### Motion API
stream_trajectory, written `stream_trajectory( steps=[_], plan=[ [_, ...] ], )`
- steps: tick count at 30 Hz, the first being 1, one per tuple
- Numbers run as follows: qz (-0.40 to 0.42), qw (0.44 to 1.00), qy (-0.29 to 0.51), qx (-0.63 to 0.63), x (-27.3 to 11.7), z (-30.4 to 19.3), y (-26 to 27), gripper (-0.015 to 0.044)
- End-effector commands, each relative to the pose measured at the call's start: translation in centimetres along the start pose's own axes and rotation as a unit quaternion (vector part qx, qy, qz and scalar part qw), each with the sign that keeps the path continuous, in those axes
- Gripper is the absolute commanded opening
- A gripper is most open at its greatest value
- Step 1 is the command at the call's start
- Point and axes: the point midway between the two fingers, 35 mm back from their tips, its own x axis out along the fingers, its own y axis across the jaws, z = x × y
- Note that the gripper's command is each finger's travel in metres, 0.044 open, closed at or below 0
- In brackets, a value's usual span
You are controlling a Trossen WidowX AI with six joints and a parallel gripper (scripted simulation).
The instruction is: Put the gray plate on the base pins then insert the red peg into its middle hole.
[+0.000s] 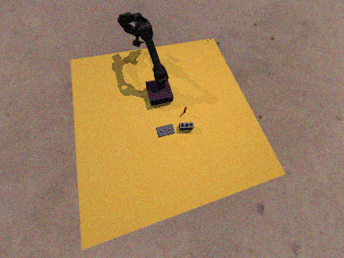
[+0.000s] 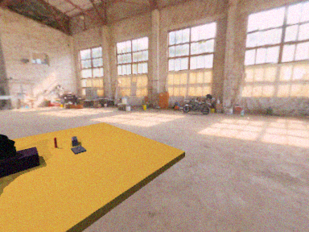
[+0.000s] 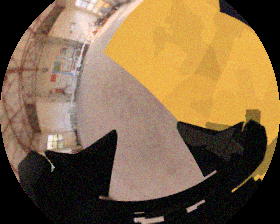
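The gray plate [image 1: 186,125] [image 2: 75,141], with three dark holes, sits on the yellow mat [image 1: 134,184] [image 2: 100,173] [image 3: 188,53] in front of the arm's pedestal and looks to stand on its edge. The flat gray base [image 1: 165,130] [image 2: 78,149], with two pale pins, lies just to its left. The red peg [image 1: 184,111] [image 2: 55,142] stands upright a little behind the plate. My gripper [image 1: 125,21] [image 3: 148,129] is open and empty. It is folded up high behind the pedestal, far from all three parts.
The arm's dark pedestal [image 1: 159,92] [image 2: 20,159] stands on the mat behind the parts. Concrete floor [image 1: 291,72] [image 2: 241,177] surrounds the mat. The mat's edge [image 2: 133,185] drops off near the front.
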Motion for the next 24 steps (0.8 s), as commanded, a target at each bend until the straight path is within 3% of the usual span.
stream_trajectory(
  steps=[1, 5, 10, 12, 24],
  plan=[
    [-0.008, 1.000, 0.001, -0.006, 0.1, 0.0, 0.0, 0.0426],
    [-0.150, 0.979, 0.059, -0.126, 1.2, 0.3, 0.8, 0.0440],
    [-0.290, 0.893, 0.229, -0.257, 0.7, 1.2, 2.7, 0.0440],
    [-0.300, 0.878, 0.258, -0.270, 0.4, 1.4, 3.1, 0.0440],
    [-0.300, 0.878, 0.258, -0.270, 0.4, 1.4, 3.1, 0.0440]
  ],
)
